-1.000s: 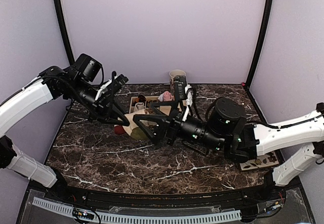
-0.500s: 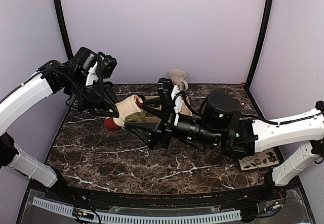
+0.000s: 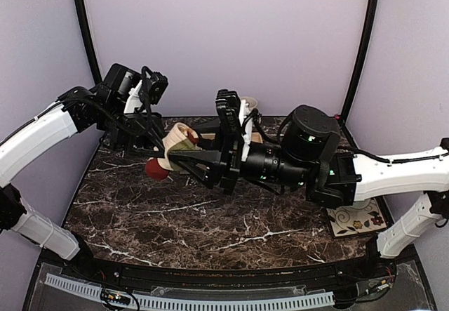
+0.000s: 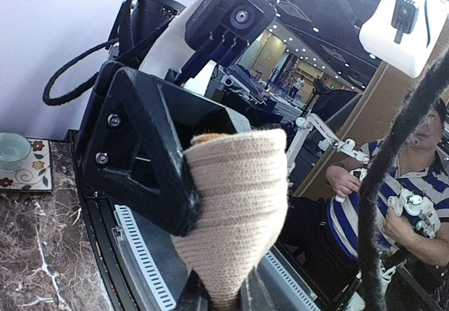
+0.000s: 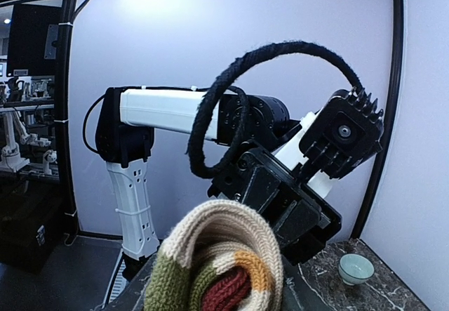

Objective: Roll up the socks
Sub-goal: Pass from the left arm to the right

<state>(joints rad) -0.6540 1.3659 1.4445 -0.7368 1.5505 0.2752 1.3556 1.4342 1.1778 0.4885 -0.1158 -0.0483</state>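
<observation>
Dark marbled table [image 3: 210, 220] and lilac walls are seen from above. Over the table's 10 o'clock area the socks [image 3: 177, 142], a knitted bundle of tan, green and dark red, are held in the air. From 9 o'clock the left gripper [image 3: 160, 148] is clenched on the tan fabric. From 3 o'clock the right gripper [image 3: 184, 156] is laid against the bundle; whether it is clamped cannot be told. Light, soft, limp handling is judged likely, so the thick rolled middle should be taken, not the dangling red end [image 3: 156, 169].
</observation>
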